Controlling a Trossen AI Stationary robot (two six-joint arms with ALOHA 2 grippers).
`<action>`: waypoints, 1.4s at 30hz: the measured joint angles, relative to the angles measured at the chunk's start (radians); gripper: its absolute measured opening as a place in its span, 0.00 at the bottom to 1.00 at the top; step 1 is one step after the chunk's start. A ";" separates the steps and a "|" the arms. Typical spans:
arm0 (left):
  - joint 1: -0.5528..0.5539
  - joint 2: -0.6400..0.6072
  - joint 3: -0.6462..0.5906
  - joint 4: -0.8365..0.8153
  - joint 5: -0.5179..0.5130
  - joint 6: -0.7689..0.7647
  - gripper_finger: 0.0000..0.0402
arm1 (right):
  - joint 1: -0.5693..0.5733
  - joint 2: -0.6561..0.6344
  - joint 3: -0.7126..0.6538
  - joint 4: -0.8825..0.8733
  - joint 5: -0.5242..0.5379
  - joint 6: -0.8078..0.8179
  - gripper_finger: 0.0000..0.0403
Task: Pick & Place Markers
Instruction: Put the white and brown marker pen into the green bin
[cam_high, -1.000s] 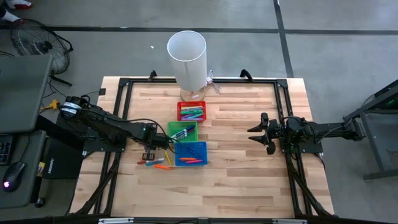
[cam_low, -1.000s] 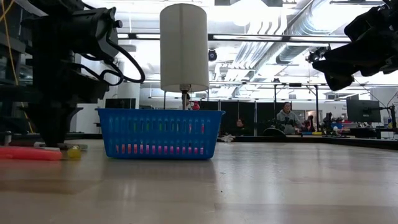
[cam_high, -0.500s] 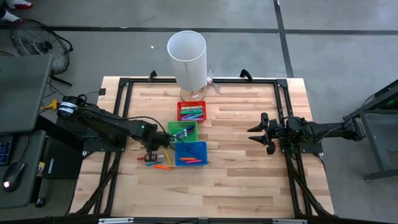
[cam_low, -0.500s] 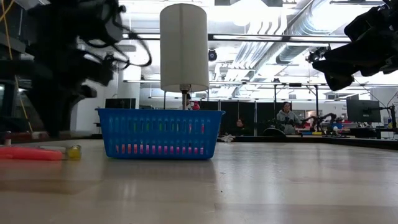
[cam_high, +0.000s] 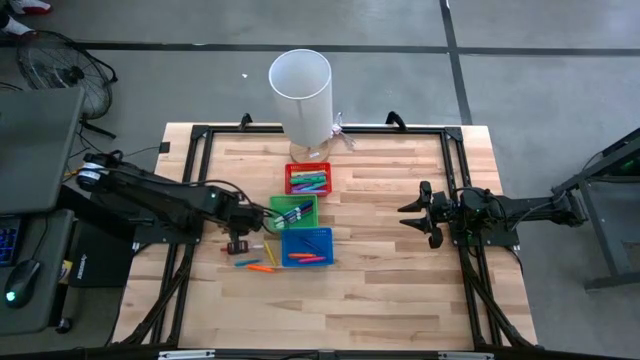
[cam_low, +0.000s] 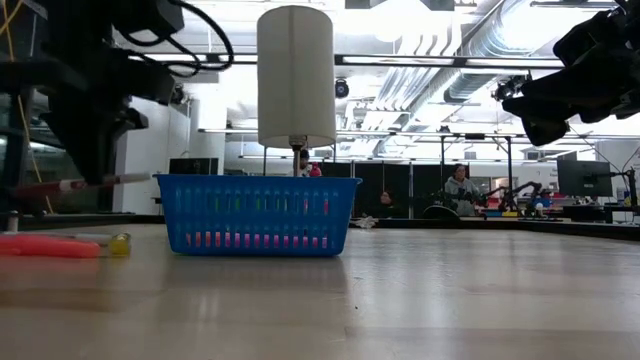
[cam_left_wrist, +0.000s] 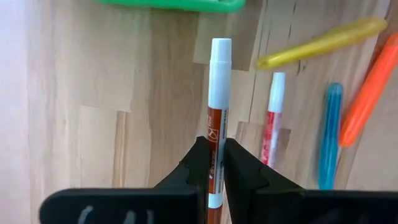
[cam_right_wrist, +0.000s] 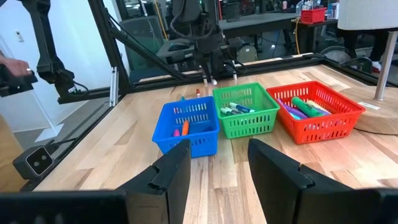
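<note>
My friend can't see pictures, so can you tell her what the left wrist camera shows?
The left gripper has its two dark fingers shut on a brown-and-white marker, held above the wooden table. Below lie four more markers, yellow, red-and-white, blue and orange, and a green bin's edge shows.

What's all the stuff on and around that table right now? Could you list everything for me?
Bins: three in a row; red bin at the back, green bin in the middle, blue bin in front, each holding markers.
Loose markers: several, orange, yellow, blue, red-and-white, on the wood left of the blue bin.
Held marker: one, red-brown and white.
Lamp: one, white shade, back edge.
Table: one, light wood.
Left gripper: shut on the held marker, above the table.
Right gripper: open, idle at the right.
</note>
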 joint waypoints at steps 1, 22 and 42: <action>0.000 -0.012 0.000 -0.002 -0.004 -0.006 0.05 | 0.000 0.000 0.000 0.000 0.000 0.000 0.37; 0.055 0.040 0.181 0.093 -0.025 -0.028 0.05 | 0.000 -0.001 0.000 0.001 0.000 0.000 0.37; 0.251 0.402 0.488 0.076 0.041 -0.048 0.05 | 0.000 -0.001 0.000 0.001 0.000 0.000 0.37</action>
